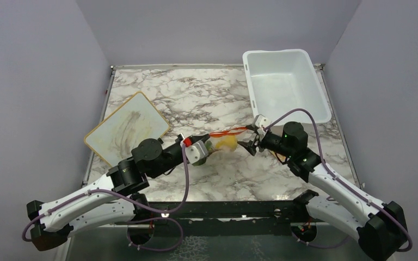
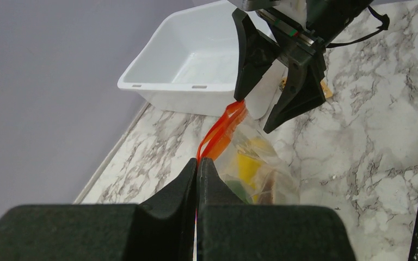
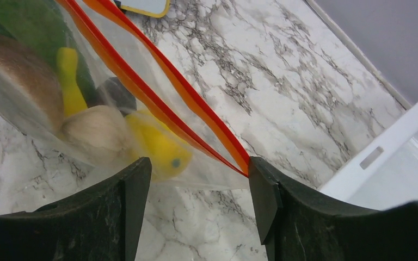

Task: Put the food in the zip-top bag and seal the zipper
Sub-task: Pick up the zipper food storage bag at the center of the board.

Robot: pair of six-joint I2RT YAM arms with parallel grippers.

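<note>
My left gripper (image 2: 197, 176) is pinched tight on one end of the zipper (image 2: 220, 130). My right gripper (image 3: 198, 171) stands wide apart, one finger (image 3: 264, 190) touching the zipper's other end. The zip-top bag (image 2: 264, 163), food (image 3: 158, 144) inside, stretches between them about mid-table.

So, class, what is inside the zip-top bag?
Through the zip-top bag show a yellow oval fruit, a banana, green leaves and beige-brown pieces. A dark shape behind them cannot be named.

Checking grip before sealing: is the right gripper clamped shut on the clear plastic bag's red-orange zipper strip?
No, the right gripper stands open, and the red-orange zipper strip only reaches one finger.
</note>
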